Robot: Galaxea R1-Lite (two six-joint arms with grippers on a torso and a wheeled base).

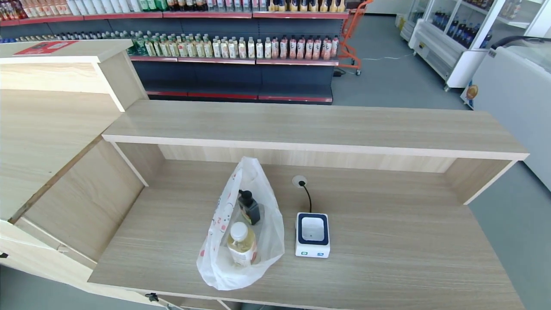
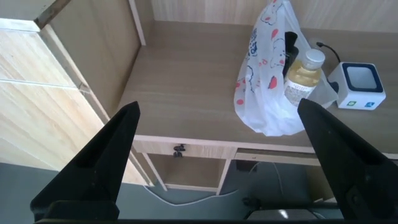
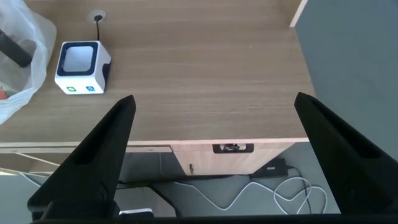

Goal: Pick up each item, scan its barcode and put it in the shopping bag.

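Left gripper (image 2: pixel 217 106) spread wide, holding nothing, back off the counter's (image 1: pixel 387 254) near edge | right gripper (image 3: pixel 214 98) equally wide and bare | shopping bag (image 1: pixel 211 247) stands just beside the scanner (image 1: pixel 313 234), with the dark bottle (image 1: pixel 249 209) and pale drink bottle (image 1: pixel 241 245) inside | bagging looks finished: park your arms back and don't snag the bag's loose mouth.

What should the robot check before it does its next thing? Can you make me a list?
1. White plastic shopping bag with red print stands open on the light wooden counter: ok.
2. Dark bottle with black cap is inside it: ok.
3. Pale yellow drink bottle with white cap is inside it: ok.
4. White-and-blue box scanner sits beside the bag, screen up: ok.
5. Left tool and right tool open, holding nothing: ok.
6. Both barcodes scanned: cannot tell.
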